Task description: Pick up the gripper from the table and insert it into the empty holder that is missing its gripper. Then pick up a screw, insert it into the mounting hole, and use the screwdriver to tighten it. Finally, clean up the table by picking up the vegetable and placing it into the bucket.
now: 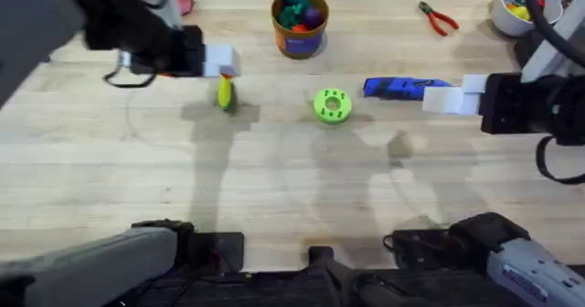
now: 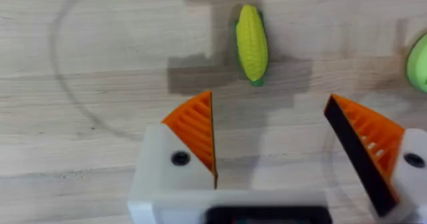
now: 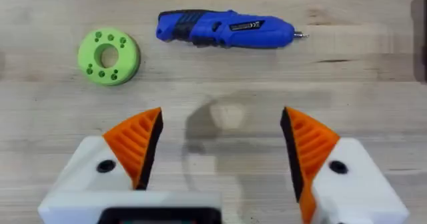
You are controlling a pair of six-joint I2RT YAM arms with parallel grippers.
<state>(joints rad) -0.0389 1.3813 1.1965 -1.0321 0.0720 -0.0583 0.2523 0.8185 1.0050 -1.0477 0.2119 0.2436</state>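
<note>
Vegetable (image 1: 225,94) lying on the wooden counter (image 1: 274,179), yellow with green ends, just below the white tip of the left gripper (image 1: 222,62) in the overhead view. Seen again from the left wrist (image 2: 252,43), lengthwise on the bare wood, ahead of the orange fingers (image 2: 197,124) and apart from them. Left gripper (image 2: 270,141) spread wide, holding nothing, hanging above the counter.

Bucket (image 1: 300,22) standing upright at the far side of the counter, beyond the vegetable and to its right, orange-brown with a blue label band, already with some colourful things inside.

Green disc (image 1: 332,106) flat on the counter to the right of the vegetable, well apart from it. Screwdriver (image 1: 399,88) lying on its side just right of the disc, blue with a dark band; from the right wrist (image 3: 223,29) its thin metal tip pointing away from the green disc (image 3: 109,56).

Right gripper (image 1: 448,100) high above the counter, well apart from the screwdriver, over its right end in the overhead view. From its own camera, right gripper (image 3: 221,151) spread open with orange ribbed fingers (image 3: 137,141), nothing between them, only bare wood below.

Red-handled pliers (image 1: 439,18) and white bowl (image 1: 516,10) at the far right corner.
</note>
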